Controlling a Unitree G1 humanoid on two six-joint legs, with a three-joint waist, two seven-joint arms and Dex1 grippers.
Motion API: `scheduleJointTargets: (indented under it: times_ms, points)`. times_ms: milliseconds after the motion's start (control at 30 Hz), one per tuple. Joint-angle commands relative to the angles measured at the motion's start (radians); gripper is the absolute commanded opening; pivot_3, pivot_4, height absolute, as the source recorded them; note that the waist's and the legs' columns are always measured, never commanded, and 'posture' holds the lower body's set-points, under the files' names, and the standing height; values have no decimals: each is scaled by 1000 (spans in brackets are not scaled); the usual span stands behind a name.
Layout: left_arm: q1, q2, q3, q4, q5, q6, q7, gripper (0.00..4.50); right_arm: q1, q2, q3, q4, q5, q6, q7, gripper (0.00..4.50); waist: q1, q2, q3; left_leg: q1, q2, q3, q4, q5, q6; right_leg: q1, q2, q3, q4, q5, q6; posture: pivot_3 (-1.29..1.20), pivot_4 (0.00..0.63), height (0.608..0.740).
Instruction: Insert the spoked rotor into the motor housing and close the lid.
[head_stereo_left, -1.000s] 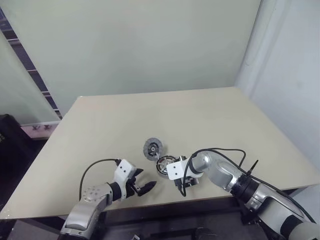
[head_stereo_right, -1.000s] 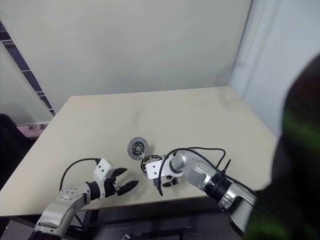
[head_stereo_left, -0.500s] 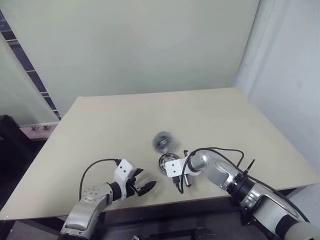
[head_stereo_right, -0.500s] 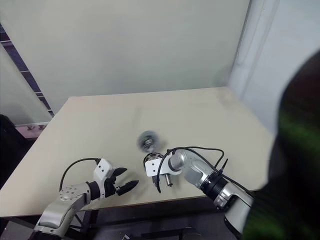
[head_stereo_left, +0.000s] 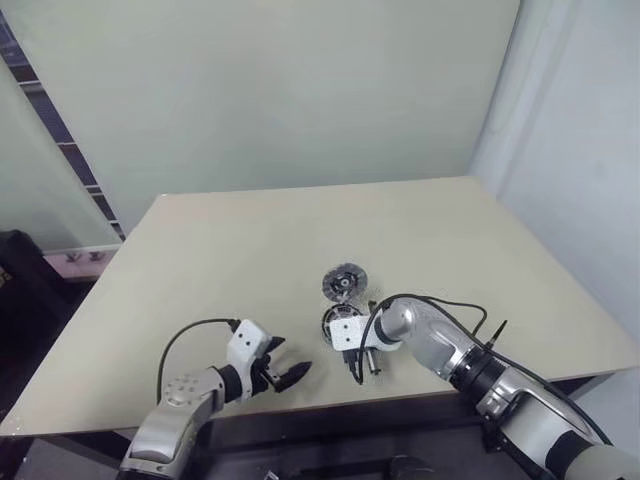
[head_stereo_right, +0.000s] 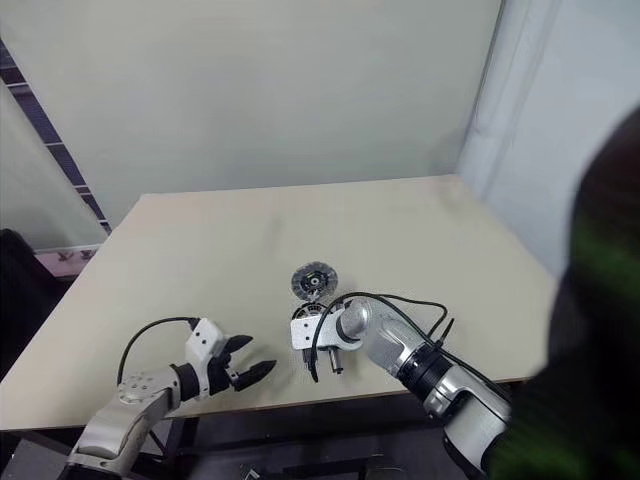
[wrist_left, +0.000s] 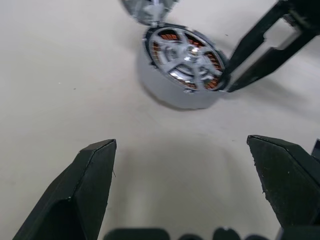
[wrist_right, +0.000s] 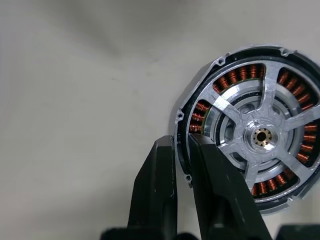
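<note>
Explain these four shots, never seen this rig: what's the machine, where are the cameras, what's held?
A two-armed humanoid robot works at a table. Two pictures come from cameras on its head, looking down; two from a camera on each wrist, looking along that hand's black fingers. The motor housing sits on the table with the spoked rotor inside; the lid lies just beyond. The right hand pinches the housing's rim; the left hand is open and empty.
</note>
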Motion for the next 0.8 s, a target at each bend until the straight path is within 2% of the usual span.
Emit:
scheduleJointTargets:
  times_ms: [33,233,400,800]
  points:
    - [-8,13,43,-17,-5,-21,6,4500,16,17,-42,-125,65,141,84,98,0,0,0,0,0,0,0,0,0,0,0,0,0,0,0,0,0,740]
    - [14,19,70,-24,-9,-15,14,4500,35,66,-68,-225,111,407,87,96,-1,0,0,-1,0,0,0,0,0,-1,0,0,0,0,0,0,0,740]
    - [39,18,108,-33,-17,-14,38,4500,63,161,-112,-246,160,621,-9,95,0,0,0,-1,0,-1,0,0,0,-1,0,-1,1,0,0,0,0,740]
    - [89,4,122,-69,-15,-6,62,4500,64,425,-321,-135,310,770,-303,93,-6,0,0,0,2,0,-1,0,-1,-2,1,-1,2,0,0,0,0,740]
